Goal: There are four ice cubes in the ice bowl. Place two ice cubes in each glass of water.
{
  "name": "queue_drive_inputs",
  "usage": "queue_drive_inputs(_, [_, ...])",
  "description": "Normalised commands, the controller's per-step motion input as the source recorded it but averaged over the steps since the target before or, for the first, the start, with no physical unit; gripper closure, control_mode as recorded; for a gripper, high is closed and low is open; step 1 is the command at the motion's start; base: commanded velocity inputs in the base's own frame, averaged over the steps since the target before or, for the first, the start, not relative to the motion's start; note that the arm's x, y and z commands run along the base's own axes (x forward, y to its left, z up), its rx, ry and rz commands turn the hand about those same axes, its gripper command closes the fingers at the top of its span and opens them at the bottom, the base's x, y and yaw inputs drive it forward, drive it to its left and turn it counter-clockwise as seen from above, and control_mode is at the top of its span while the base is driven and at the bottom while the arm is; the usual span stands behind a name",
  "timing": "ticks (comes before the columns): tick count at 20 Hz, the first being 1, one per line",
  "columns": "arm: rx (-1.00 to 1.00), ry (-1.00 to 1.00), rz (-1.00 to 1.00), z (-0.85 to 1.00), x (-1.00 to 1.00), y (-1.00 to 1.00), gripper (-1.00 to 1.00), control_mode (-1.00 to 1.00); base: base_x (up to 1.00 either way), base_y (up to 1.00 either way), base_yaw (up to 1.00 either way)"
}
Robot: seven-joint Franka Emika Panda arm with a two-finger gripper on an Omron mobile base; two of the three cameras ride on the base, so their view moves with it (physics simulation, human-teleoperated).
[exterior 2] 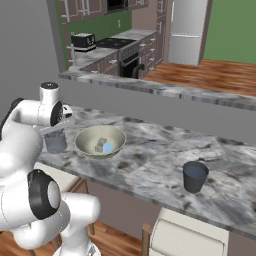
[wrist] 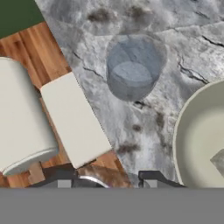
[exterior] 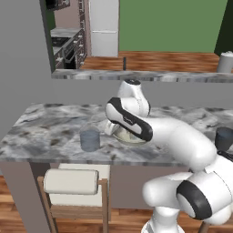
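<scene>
The ice bowl is lying just right of the jaws, with one glass of water ahead; the jaws are parted.

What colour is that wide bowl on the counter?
Pale beige-olive, plain; the ice bowl shows best in the right base view.

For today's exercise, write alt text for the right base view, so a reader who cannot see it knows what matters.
A beige ice bowl holding small ice cubes sits on a marble counter, between one glass of water beside the white robot arm and another glass far right.
</scene>
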Motion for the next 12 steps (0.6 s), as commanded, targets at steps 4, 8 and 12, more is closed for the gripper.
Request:
queue_drive_inputs(4, [0.00, 0.00, 0.00, 0.15, 0.28, 0.72, 1.00, -1.00, 0.00, 0.00, 0.00])
queue_drive_inputs(8, [0.00, 0.12, 0.00, 0.05, 0.48, 0.18, 1.00, -1.00, 0.00, 0.00, 0.00])
queue_drive_inputs(12, [0.00, 0.18, 0.00, 0.00, 0.47, 0.03, 1.00, -1.00, 0.00, 0.00, 0.00])
